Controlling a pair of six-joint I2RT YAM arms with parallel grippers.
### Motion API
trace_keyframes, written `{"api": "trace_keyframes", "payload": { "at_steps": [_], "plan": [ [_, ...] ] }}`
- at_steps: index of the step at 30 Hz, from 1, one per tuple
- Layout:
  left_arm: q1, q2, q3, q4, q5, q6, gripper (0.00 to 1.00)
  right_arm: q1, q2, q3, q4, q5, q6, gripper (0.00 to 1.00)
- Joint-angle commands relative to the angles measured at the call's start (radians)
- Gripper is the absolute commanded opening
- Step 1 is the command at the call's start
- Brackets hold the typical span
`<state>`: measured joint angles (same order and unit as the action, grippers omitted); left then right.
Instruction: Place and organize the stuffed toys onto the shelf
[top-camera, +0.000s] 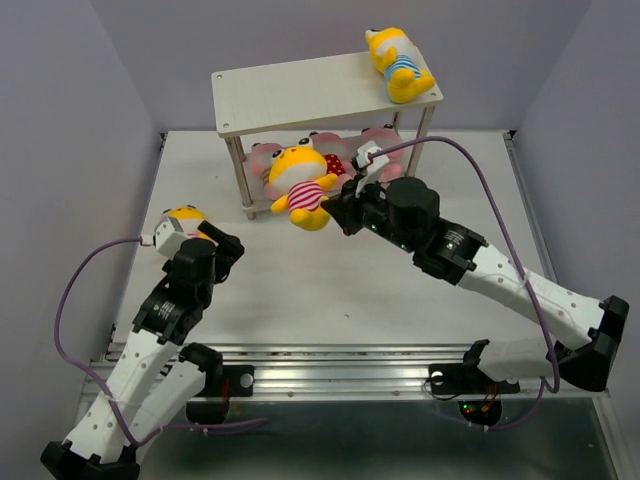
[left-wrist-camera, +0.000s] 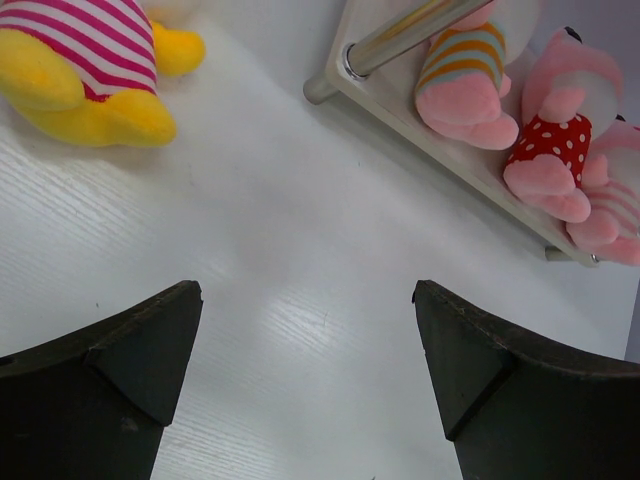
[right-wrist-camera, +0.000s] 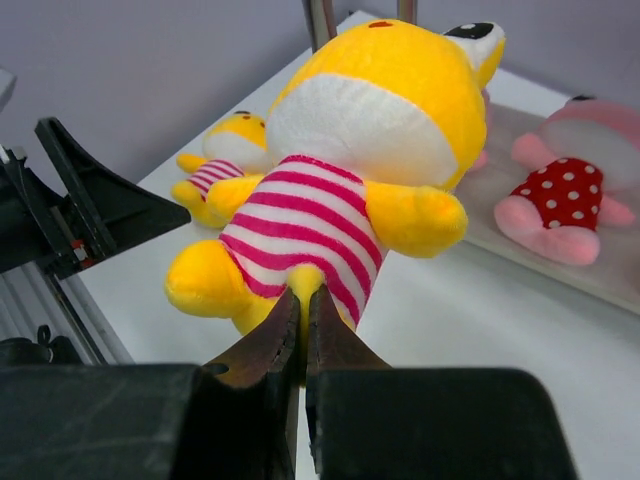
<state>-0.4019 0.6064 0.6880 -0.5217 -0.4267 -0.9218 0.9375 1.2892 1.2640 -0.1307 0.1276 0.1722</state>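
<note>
The right gripper is pinched tight on the bottom edge of a yellow pink-striped toy. It holds the toy in front of the shelf, at the open lower tier and just right of the front left leg. Behind it three pink toys lie in a row on the lower board with their feet near its front edge: yellow-striped, red-dotted and pink-striped.

On the top board a blue-striped yellow toy lies at the right end, close to the front edge; the board's left part is bare.

The left gripper stands with its jaws wide apart over bare table, holding nothing. A second yellow pink-striped toy lies on the table ahead of it to the left, apart from the shelf. Between the two arms the tabletop is open.
</note>
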Motion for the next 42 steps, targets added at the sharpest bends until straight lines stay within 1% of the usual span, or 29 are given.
{"api": "trace_keyframes", "payload": {
  "at_steps": [1, 4, 9, 10, 13, 15, 18, 20, 21, 22, 24, 26, 29, 33, 42],
  "plan": [
    [0.008, -0.002, 0.030, 0.017, -0.014, 0.021, 0.99, 0.006, -0.074, 0.080, -0.004, 0.053, -0.071, 0.01],
    [0.006, 0.009, 0.025, 0.026, -0.003, 0.026, 0.99, 0.006, -0.090, 0.142, -0.004, 0.055, -0.109, 0.01],
    [0.006, 0.035, 0.022, 0.037, 0.008, 0.026, 0.99, 0.006, -0.036, 0.280, 0.014, 0.176, -0.158, 0.01],
    [0.006, 0.036, 0.021, 0.038, 0.012, 0.028, 0.99, 0.006, -0.003, 0.303, 0.017, 0.203, -0.158, 0.01],
    [0.006, 0.039, 0.018, 0.045, 0.013, 0.029, 0.99, 0.006, 0.060, 0.408, 0.017, 0.259, -0.230, 0.01],
    [0.006, 0.041, 0.016, 0.043, 0.014, 0.029, 0.99, -0.019, 0.126, 0.463, 0.016, 0.273, -0.244, 0.01],
    [0.006, 0.036, 0.013, 0.042, 0.016, 0.029, 0.99, -0.086, 0.192, 0.535, 0.008, 0.216, -0.231, 0.01],
    [0.008, 0.032, 0.013, 0.040, 0.014, 0.031, 0.99, -0.126, 0.216, 0.560, 0.003, 0.140, -0.218, 0.01],
    [0.006, 0.027, 0.012, 0.042, 0.014, 0.031, 0.99, -0.169, 0.235, 0.563, 0.005, 0.110, -0.202, 0.01],
    [0.008, 0.026, 0.010, 0.040, 0.016, 0.031, 0.99, -0.192, 0.243, 0.564, 0.006, 0.040, -0.192, 0.01],
    [0.006, 0.023, 0.008, 0.043, 0.016, 0.034, 0.99, -0.247, 0.268, 0.557, 0.005, -0.038, -0.163, 0.01],
    [0.008, 0.023, 0.002, 0.051, 0.020, 0.031, 0.99, -0.258, 0.280, 0.551, 0.006, -0.037, -0.134, 0.01],
    [0.006, 0.026, -0.007, 0.060, 0.037, 0.035, 0.99, -0.276, 0.306, 0.555, 0.016, -0.045, -0.132, 0.01],
    [0.008, 0.032, -0.010, 0.065, 0.045, 0.037, 0.99, -0.296, 0.346, 0.595, 0.014, -0.031, -0.114, 0.01],
    [0.008, 0.026, -0.019, 0.069, 0.049, 0.038, 0.99, -0.338, 0.406, 0.643, 0.026, -0.062, -0.079, 0.06]
  ]
}}
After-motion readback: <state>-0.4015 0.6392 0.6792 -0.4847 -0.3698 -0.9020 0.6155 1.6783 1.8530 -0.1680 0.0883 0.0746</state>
